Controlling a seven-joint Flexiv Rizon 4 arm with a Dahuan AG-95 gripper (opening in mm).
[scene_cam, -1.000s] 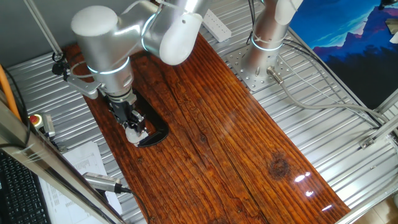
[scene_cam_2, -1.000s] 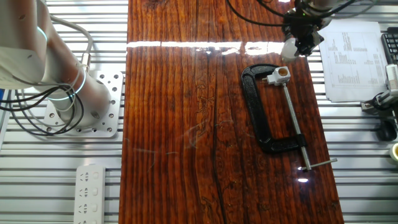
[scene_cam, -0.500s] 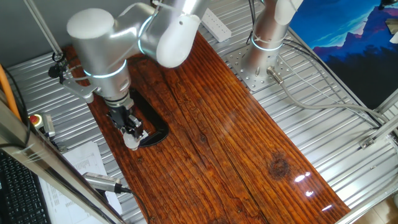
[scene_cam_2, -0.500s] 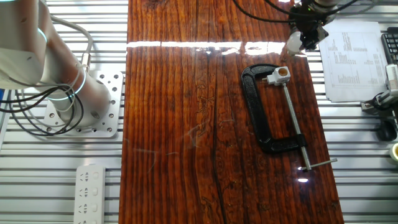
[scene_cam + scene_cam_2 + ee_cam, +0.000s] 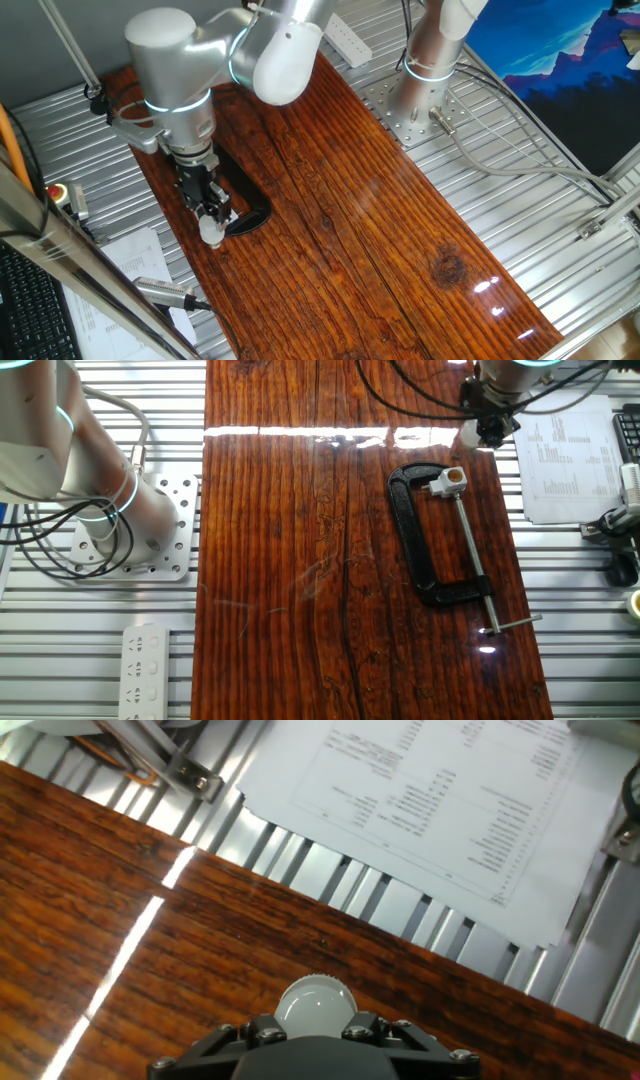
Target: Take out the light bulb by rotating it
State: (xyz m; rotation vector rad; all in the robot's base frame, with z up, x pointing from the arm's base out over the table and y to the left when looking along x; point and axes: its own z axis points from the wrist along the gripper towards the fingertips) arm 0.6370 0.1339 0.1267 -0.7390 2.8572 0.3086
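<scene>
My gripper [image 5: 209,222] is shut on the small white light bulb [image 5: 211,233]. It holds the bulb clear of the white socket block with the orange centre [image 5: 448,481], near the board's edge by the paper. In the other fixed view the bulb [image 5: 469,434] hangs up and right of the socket. In the hand view the bulb's white dome [image 5: 315,1004] shows between my black fingers [image 5: 250,1032], above the wooden board [image 5: 120,920]. The bulb's metal base points down, out of the gripper.
A black C-clamp [image 5: 425,540] holds the socket block on the board. A printed sheet [image 5: 565,455] lies on the metal table next to the board. A silver cylindrical tool with a black cable [image 5: 165,292] lies near the board's corner. A power strip [image 5: 150,670] sits at the other side.
My gripper has carried the bulb a little further from the socket, toward the board's edge by the paper, and the arm's wrist has turned.
</scene>
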